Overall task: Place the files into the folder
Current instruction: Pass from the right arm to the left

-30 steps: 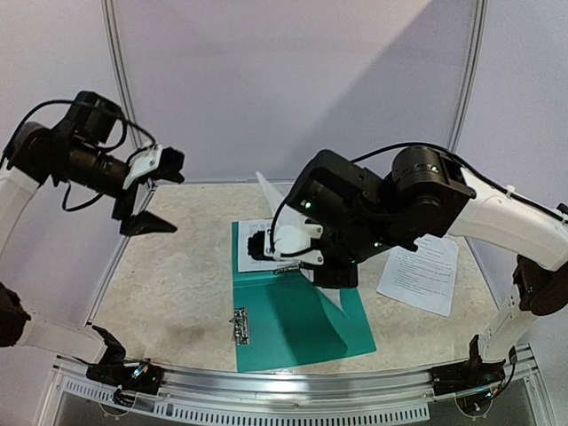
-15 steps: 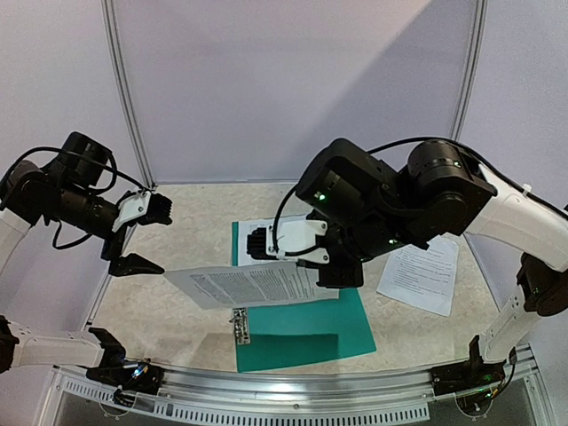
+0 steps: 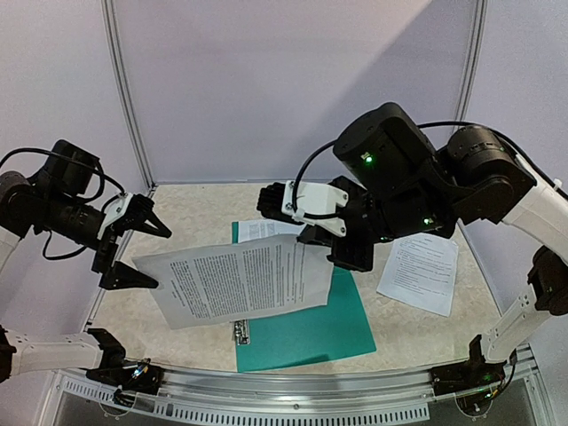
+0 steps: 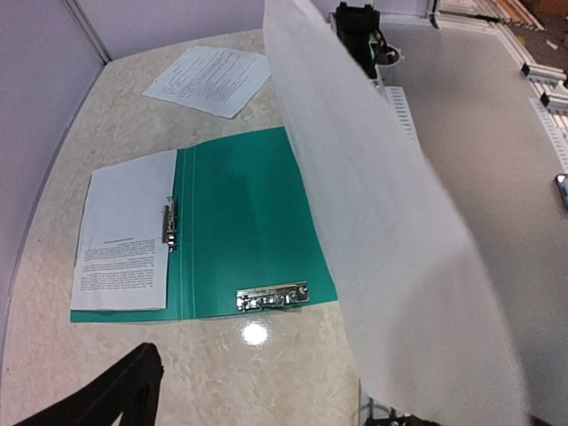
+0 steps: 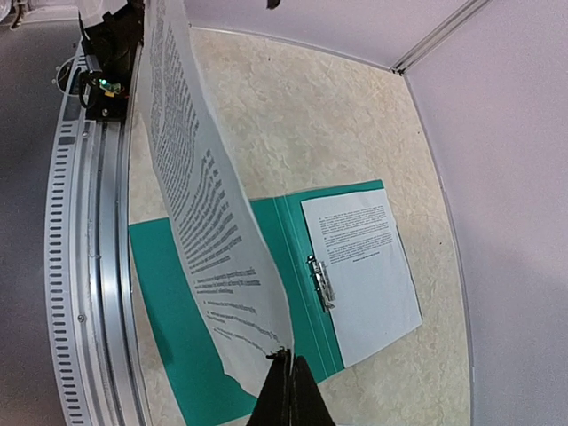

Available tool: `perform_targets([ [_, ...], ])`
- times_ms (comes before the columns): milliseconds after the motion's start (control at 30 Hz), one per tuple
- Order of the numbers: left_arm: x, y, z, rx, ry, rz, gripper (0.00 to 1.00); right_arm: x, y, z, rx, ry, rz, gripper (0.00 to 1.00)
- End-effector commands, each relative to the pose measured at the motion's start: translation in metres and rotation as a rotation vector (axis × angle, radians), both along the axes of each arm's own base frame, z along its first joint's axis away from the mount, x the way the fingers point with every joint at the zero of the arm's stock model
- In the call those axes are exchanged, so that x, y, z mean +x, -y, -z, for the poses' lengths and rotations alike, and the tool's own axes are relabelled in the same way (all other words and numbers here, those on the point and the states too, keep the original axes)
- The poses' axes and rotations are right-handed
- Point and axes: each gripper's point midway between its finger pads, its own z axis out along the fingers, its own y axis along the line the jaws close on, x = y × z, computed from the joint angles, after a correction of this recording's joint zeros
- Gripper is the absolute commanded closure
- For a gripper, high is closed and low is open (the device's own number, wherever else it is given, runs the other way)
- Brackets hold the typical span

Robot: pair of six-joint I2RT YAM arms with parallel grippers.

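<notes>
Right fingers (image 5: 273, 401) pressed together, pinching the edge of a printed sheet (image 3: 240, 280) hanging in air over the open folder (image 3: 306, 330). Left fingers (image 3: 122, 278) spread, empty, near the sheet's left end. Best to lower it flat, square to the spine. Three files: this one, filed sheet (image 3: 259, 229) in the folder, loose sheet (image 3: 422, 271) on the counter (image 3: 186, 213), right. One folder.

Soft, even light falls from above, bright enough for clean colours. The raised sheet (image 3: 240, 280) throws a dim, soft-edged shadow on the folder (image 3: 306, 328) beneath it, and a diagonal band of shade crosses the back wall (image 3: 355, 89). In the left wrist view a small round glare spot sits on the worktop (image 4: 213, 355) just beside the folder's edge, and the sheet, close to the lens, looks blurred. The frame posts (image 3: 124, 98) bow in the top view.
</notes>
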Motion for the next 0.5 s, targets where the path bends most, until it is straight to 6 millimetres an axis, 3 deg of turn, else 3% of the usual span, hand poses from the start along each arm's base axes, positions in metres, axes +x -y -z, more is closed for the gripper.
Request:
perform_targets([
  [0, 0.004, 0.008, -0.001, -0.071, -0.136, -0.089, 0.08, -0.002, 0.002, -0.032, 0.127, 0.011, 0.000, 1.00],
  [67, 0.004, 0.014, -0.005, -0.108, -0.176, -0.091, 0.20, -0.001, 0.001, -0.037, 0.148, 0.011, -0.002, 1.00],
  [200, 0.006, 0.020, -0.019, -0.174, -0.213, -0.110, 0.57, 0.008, 0.007, -0.039, 0.172, 0.000, 0.027, 1.00],
  [267, 0.004, 0.022, -0.032, -0.211, -0.225, -0.109, 0.66, 0.007, 0.007, -0.041, 0.187, -0.007, 0.020, 1.00],
  [333, 0.002, 0.025, -0.042, -0.241, -0.238, -0.101, 0.92, 0.007, 0.006, -0.042, 0.201, -0.010, 0.020, 1.00],
  [367, 0.003, 0.025, -0.046, -0.251, -0.239, -0.110, 1.00, 0.008, 0.005, -0.042, 0.205, -0.009, 0.026, 1.00],
  [433, 0.005, 0.024, -0.050, -0.253, -0.239, -0.136, 1.00, 0.016, 0.004, -0.044, 0.227, 0.000, 0.057, 1.00],
  [467, 0.005, 0.023, -0.052, -0.254, -0.238, -0.138, 1.00, 0.022, 0.004, -0.045, 0.241, -0.003, 0.074, 0.95],
])
